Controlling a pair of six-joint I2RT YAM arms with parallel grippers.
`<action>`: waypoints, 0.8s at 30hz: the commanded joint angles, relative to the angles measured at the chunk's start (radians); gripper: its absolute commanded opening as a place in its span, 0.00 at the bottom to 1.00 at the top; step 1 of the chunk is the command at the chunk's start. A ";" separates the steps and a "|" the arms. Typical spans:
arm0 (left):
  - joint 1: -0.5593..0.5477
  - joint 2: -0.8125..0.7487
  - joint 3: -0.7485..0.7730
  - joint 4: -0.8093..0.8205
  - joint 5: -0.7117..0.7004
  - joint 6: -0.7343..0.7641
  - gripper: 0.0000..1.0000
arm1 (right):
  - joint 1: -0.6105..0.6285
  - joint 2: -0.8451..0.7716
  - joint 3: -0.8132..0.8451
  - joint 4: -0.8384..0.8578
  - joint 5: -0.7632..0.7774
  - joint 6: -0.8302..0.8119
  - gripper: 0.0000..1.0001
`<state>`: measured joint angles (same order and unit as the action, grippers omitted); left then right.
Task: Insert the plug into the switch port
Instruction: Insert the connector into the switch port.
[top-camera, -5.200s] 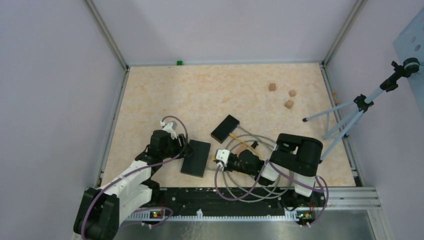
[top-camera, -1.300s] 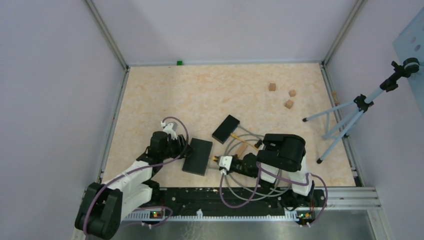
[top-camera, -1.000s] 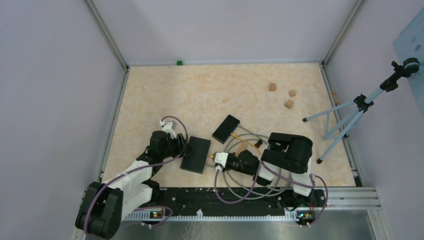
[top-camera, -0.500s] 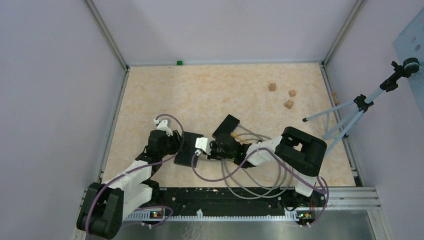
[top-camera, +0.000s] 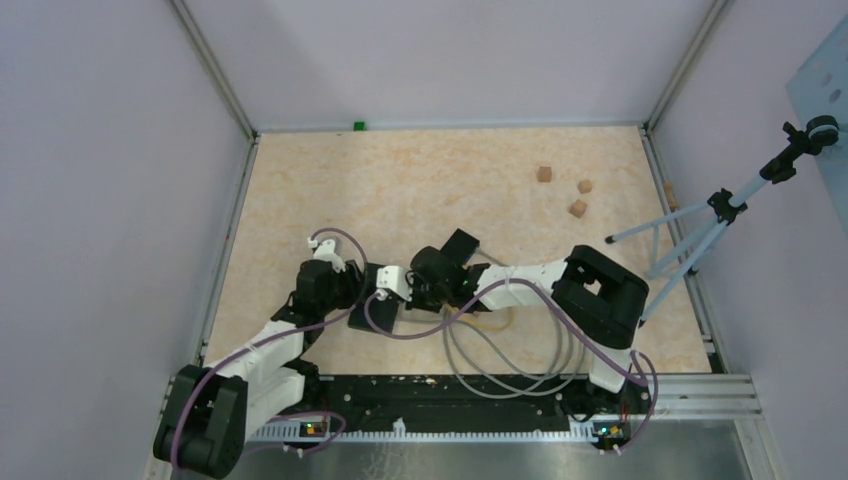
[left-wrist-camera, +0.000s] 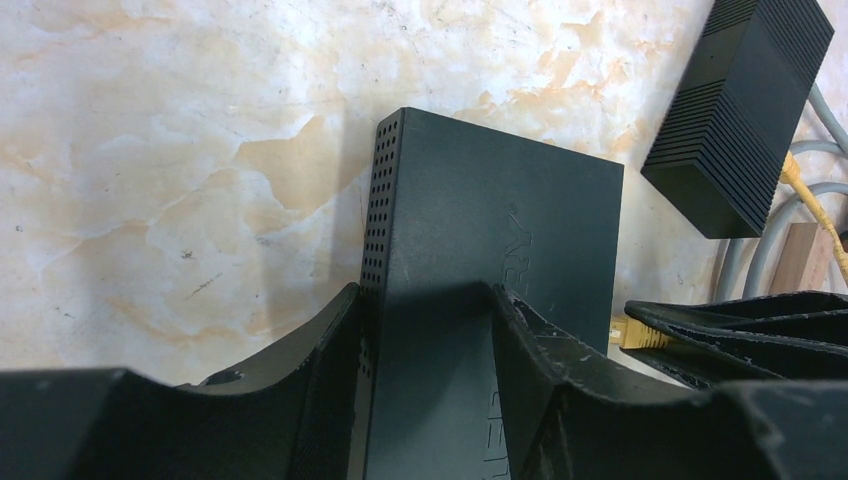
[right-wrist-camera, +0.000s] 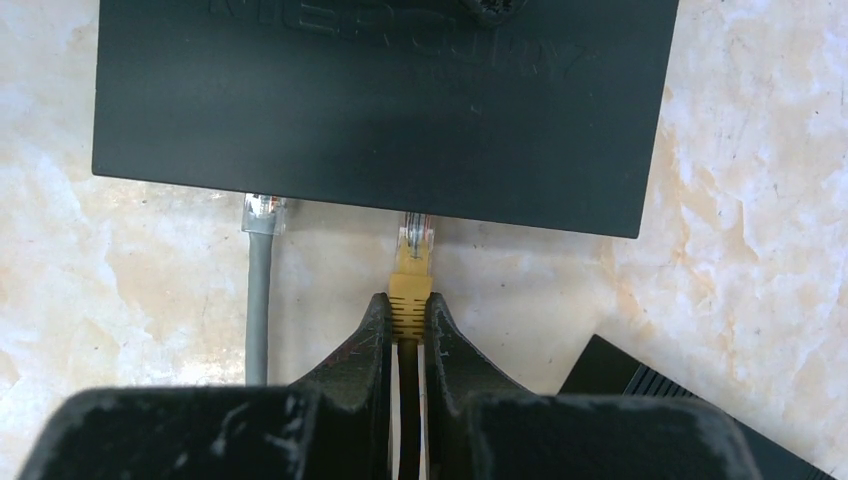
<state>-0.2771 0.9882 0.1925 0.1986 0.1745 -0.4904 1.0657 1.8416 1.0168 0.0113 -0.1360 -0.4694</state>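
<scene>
Misalignment threatens: right gripper (right-wrist-camera: 408, 312) pinches the yellow-booted clear plug (right-wrist-camera: 413, 255), tip at the port edge of the flat black plastic switch (right-wrist-camera: 380, 110), beside a seated grey cable (right-wrist-camera: 259, 290). A tilted push could jam it or slide the switch within the left gripper (left-wrist-camera: 422, 300) clamping it.

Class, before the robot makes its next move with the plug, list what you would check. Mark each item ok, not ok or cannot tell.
1. The right claw is shut on the yellow plug: ok.
2. The left claw clamps the switch from both sides: ok.
3. The plug points square at the switch's edge: ok.
4. The plug is fully seated in a port: cannot tell; its clear tip only meets the edge.
5. The grey plug beside it leaves room: ok.
</scene>
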 joint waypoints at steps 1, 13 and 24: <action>-0.060 0.000 -0.022 -0.050 0.359 -0.090 0.54 | 0.011 0.051 -0.095 0.022 -0.115 0.012 0.00; -0.059 -0.001 0.010 -0.073 0.336 -0.091 0.60 | 0.011 -0.008 -0.290 0.309 -0.086 0.066 0.00; -0.059 -0.014 0.036 -0.115 0.299 -0.080 0.62 | 0.011 -0.064 -0.434 0.444 -0.103 0.072 0.00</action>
<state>-0.2897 0.9798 0.2028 0.1585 0.2581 -0.5030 1.0580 1.7454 0.6529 0.5449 -0.1856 -0.4122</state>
